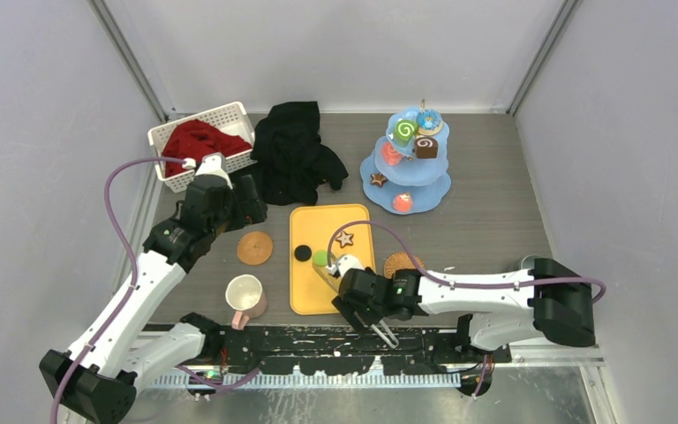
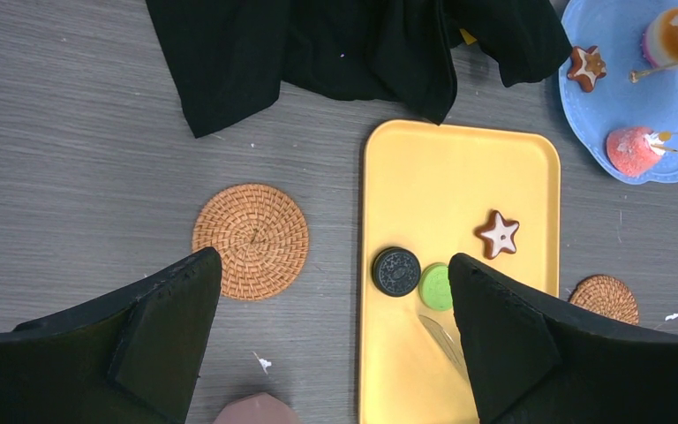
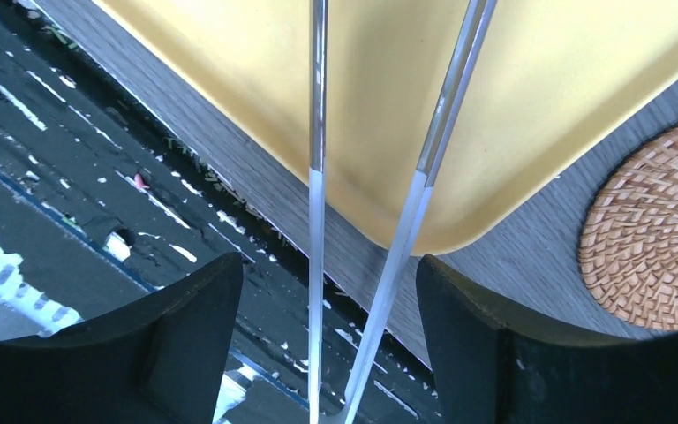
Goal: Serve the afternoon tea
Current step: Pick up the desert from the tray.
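Note:
The pale-blue three-tier stand (image 1: pixel 433 190) at the back right carries swirl rolls, a blue donut (image 1: pixel 429 119) and a star cookie (image 1: pixel 377 179). On the yellow tray (image 1: pixel 353 216) lie another star cookie (image 1: pixel 345 238), a black round cookie (image 1: pixel 301 253) and a green one (image 1: pixel 320 258). Metal tongs (image 3: pixel 424 177) lie from the tray over the table's near edge. My right gripper (image 3: pixel 328 265) straddles them, open, with a gap on each side. My left gripper (image 2: pixel 335 261) hovers open and empty above the table, left of the tray. The pink-handled cream mug (image 1: pixel 245 294) stands front left.
A black cloth (image 1: pixel 296 155) lies behind the tray, with a white basket holding red cloth (image 1: pixel 199 141) at the back left. One woven coaster (image 1: pixel 254 248) sits left of the tray, and another woven coaster (image 1: pixel 402 264) sits right of it.

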